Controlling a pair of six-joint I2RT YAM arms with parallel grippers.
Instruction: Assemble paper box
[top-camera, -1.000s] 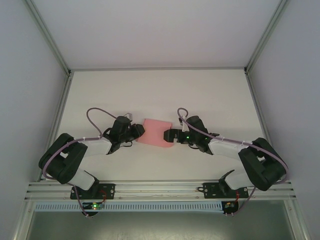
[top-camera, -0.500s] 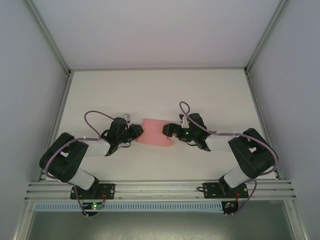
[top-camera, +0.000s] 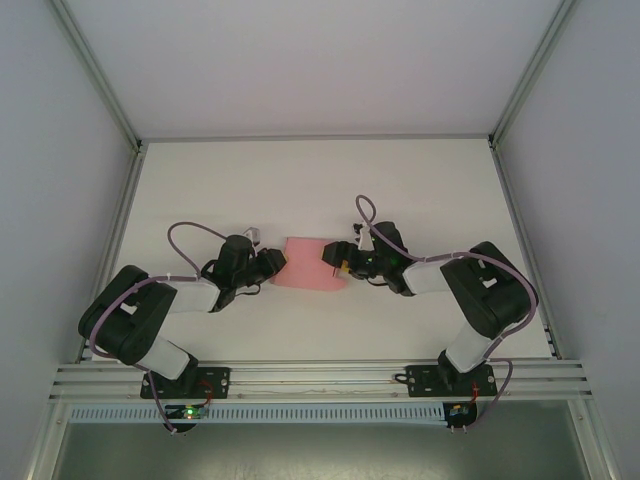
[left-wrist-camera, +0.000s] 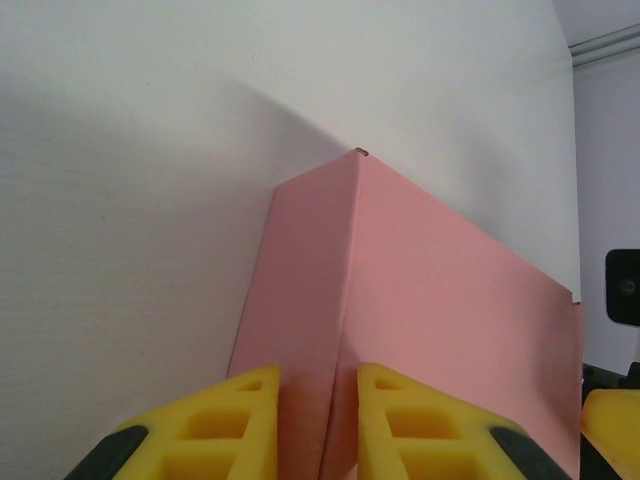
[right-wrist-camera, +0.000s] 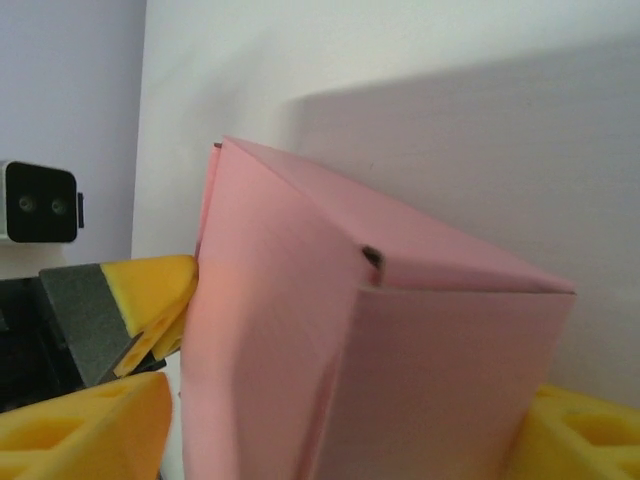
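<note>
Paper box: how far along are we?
Done: the paper box is folded into a box shape, walls creased. In hand: left gripper pinches one end; right gripper straddles the other, grip unclear. Left: probably closing the end, where a small corner gap shows.

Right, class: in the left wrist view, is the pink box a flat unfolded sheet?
No, the paper box shows two faces meeting at a raised folded edge.

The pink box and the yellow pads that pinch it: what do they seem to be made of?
The paper box looks like thin card, matte pink: its folds are crisp creases and its edges are thin. The pads look like moulded rubber or soft plastic, matte yellow, with open triangular cells; which of the two I cannot tell.
</note>
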